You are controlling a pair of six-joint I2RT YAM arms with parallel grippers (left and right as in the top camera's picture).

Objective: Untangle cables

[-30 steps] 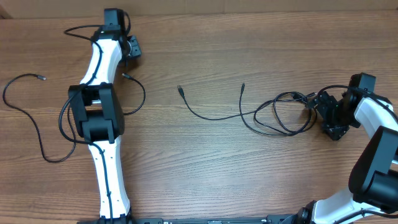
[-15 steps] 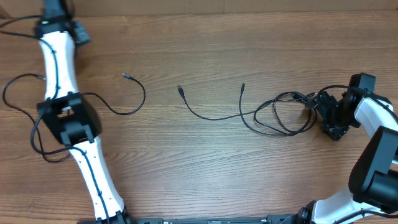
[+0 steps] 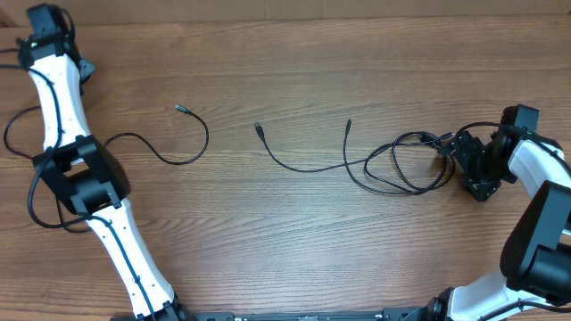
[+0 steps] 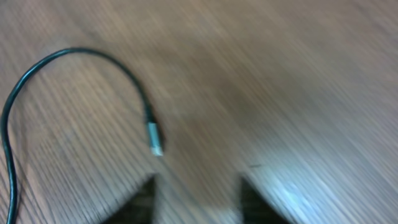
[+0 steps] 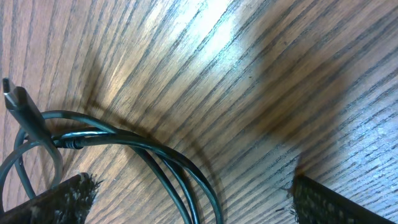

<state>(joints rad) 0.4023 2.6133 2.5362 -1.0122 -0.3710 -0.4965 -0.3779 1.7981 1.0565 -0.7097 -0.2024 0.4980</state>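
Left end effector (image 4: 198,200): in the left wrist view, its two dark fingertips stand apart at the bottom edge. We see only bare wood between them and nothing gripped.
Left arm (image 3: 55,98): it reaches to the far left corner of the table (image 3: 294,53).
Cord at the left wrist (image 4: 74,55): a thin dark strand arches over the wood and ends in a small silver plug (image 4: 155,140). The plug lies just ahead of one fingertip. The view is blurred, and we cannot tell which overhead strand this is.
Far-left cable (image 3: 7,134): it loops along the table's left edge and passes under the left arm.
Loose cable (image 3: 203,143): it lies alone, left of centre. Its plug end is up, and it curves back toward the left arm.
Centre strands (image 3: 303,168): two plug ends lie apart in mid-table, and their cords run right into the tangle.
Tangled bundle (image 3: 410,165): these overlapping loops on the right side of the table lie just beside the right end effector.
Right end effector (image 5: 196,199): the fingers are spread wide and clamp nothing. Several cords (image 5: 155,152) curve across the wood between the fingers, close to the frame-left one.
Plug at the right wrist (image 5: 22,102): this dark connector lies at the frame's left edge, above the crossing cords.
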